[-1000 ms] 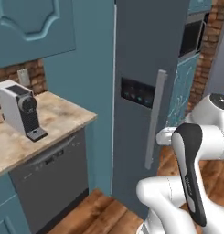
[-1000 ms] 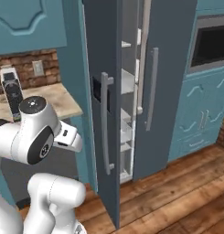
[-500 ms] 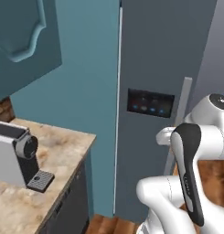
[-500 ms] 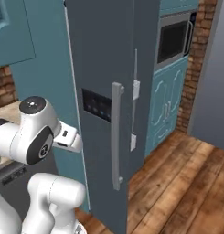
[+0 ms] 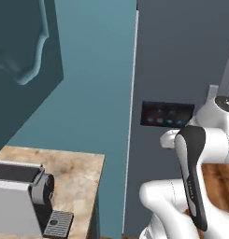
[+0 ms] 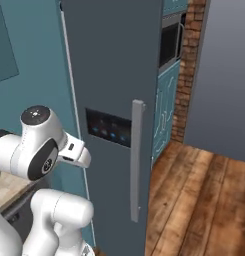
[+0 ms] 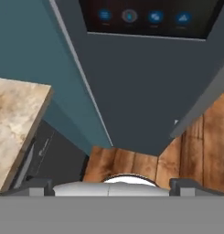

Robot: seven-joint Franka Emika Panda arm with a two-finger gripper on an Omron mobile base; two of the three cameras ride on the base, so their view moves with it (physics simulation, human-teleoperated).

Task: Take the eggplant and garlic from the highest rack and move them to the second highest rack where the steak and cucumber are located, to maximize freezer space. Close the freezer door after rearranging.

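I face the grey freezer door (image 6: 111, 75); left of it, a stone counter (image 5: 74, 172) with coffee machine (image 5: 22, 198); gripper (image 7: 111, 185) jaws released.

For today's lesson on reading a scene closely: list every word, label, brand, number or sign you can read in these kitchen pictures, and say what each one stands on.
No readable words, brands or numbers anywhere.
Control panel on the freezer door: four small blue icons, too blurred to tell what they mean.
Coffee machine on the counter: no label visible.
Microwave: no readable markings.
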